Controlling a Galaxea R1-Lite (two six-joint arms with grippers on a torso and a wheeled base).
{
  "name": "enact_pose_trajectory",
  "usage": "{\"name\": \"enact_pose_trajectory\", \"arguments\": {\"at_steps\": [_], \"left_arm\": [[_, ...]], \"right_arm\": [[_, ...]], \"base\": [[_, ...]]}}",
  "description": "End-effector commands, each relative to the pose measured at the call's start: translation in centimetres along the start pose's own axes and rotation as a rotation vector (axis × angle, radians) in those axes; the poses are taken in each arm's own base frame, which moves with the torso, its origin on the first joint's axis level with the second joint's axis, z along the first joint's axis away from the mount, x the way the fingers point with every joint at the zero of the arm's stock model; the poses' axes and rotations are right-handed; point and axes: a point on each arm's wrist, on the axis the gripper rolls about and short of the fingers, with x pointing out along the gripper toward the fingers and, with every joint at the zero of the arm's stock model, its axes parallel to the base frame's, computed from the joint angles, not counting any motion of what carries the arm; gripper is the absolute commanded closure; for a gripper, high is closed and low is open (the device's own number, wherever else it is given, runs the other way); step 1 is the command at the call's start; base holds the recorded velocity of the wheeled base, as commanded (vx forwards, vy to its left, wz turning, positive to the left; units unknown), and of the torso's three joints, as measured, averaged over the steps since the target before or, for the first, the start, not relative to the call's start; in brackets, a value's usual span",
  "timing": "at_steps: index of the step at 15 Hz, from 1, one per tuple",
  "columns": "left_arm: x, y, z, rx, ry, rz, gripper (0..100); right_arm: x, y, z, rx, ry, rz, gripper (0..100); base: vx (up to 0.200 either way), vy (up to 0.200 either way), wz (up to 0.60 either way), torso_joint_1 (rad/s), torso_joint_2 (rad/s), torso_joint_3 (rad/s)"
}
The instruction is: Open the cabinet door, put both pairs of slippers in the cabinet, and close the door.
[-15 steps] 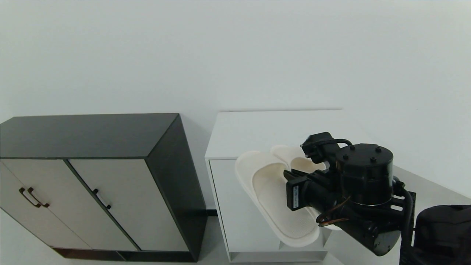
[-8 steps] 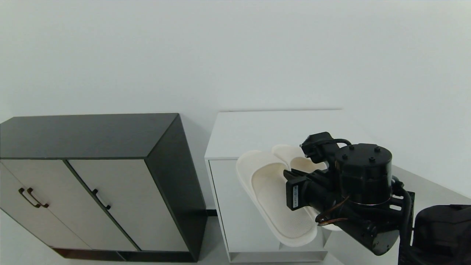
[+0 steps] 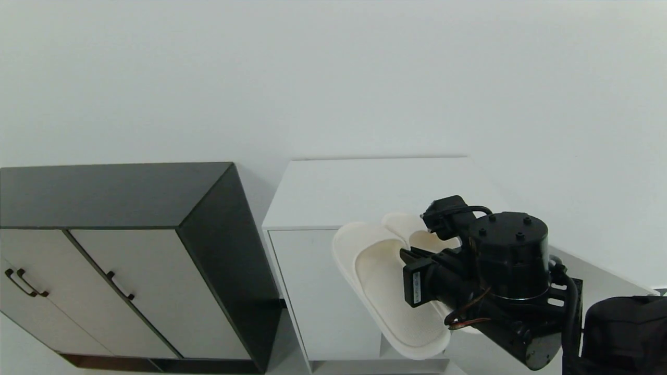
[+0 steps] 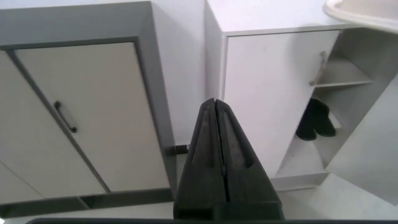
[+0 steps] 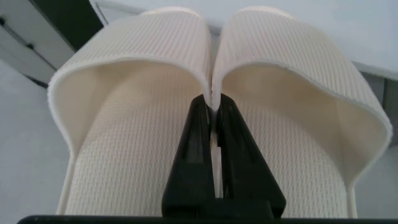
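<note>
Cream slippers (image 5: 127,146), inner edges together, between closed fingers of right gripper (image 5: 213,109)

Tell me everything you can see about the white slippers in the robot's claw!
The cream slippers are a matching pair of open-backed slides. Their surface has a fine waffle texture and looks like soft foam or fabric. They lie side by side, tilted, and are held up in front of the white cabinet. Each has a wide arched strap over the toe end. The right claw is shut on the two inner strap edges, pinching the pair together.
</note>
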Motion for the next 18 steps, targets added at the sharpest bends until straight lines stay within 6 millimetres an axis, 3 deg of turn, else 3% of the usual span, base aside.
{"name": "enact_pose_trajectory", "arguments": {"at_steps": [1, 7, 18], "left_arm": [[0.01, 0.00, -0.01, 0.000, 0.002, 0.000, 100], [0.01, 0.00, 0.01, 0.000, 0.000, 0.000, 100], [0.01, 0.00, 0.01, 0.000, 0.000, 0.000, 100]], "right_arm": [[-0.43, -0.06, 0.13, 0.002, -0.006, 0.003, 100], [-0.54, -0.01, -0.45, -0.018, 0.008, 0.007, 100], [-0.42, -0.12, -0.77, -0.031, -0.013, 0.007, 100]], "base": [[0.000, -0.200, 0.00, -0.002, 0.00, 0.002], [0.000, -0.200, 0.00, 0.002, 0.00, 0.002], [0.000, 0.000, 0.00, 0.000, 0.00, 0.000]]}}
